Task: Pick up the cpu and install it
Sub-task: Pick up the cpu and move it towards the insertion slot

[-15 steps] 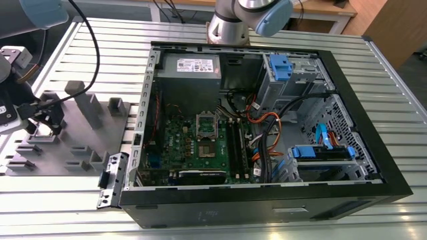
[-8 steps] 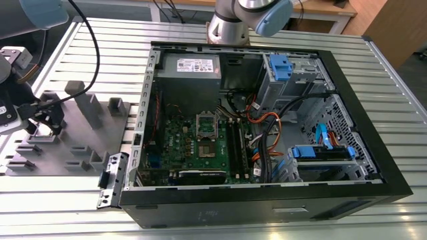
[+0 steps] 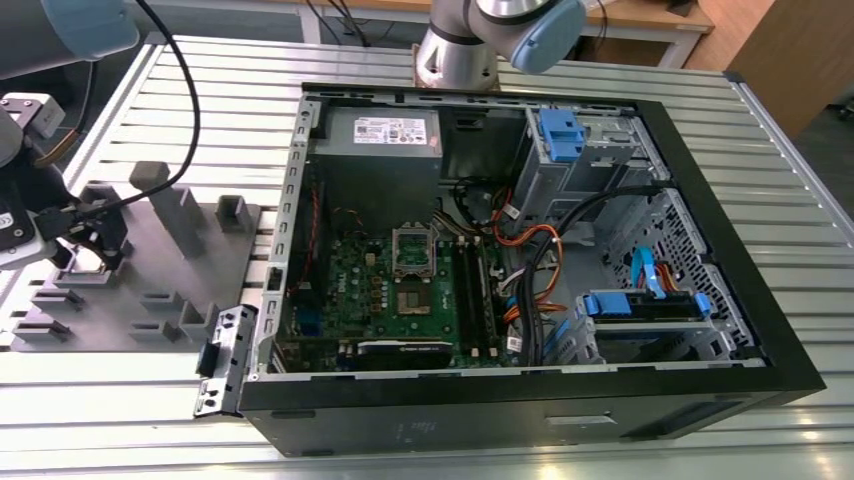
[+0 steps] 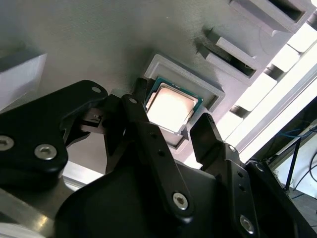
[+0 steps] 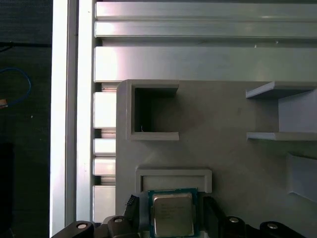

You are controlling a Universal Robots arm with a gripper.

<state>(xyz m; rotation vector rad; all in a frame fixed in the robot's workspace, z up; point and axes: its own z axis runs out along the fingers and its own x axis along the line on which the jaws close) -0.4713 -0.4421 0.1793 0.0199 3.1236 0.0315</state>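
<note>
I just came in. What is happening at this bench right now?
The arm's gripper is down at the grey parts tray, set around the cpu, which lies at its grey holder. Whether it grips the chip yet is unclear. The open computer case waits at the exterior view's right.

Silver-topped cpu (image 4: 171, 110) in grey tray (image 4: 214, 92) recess, black gripper (image 4: 169, 111) straddling it

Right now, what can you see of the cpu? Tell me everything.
The cpu is a small flat square chip: dull silver metal lid, glaring under the light, on a green rim. It lies flat, lid up, in a shallow recess of the grey plastic tray. The open gripper straddles it, a finger by each of two opposite sides; contact can't be judged.
</note>
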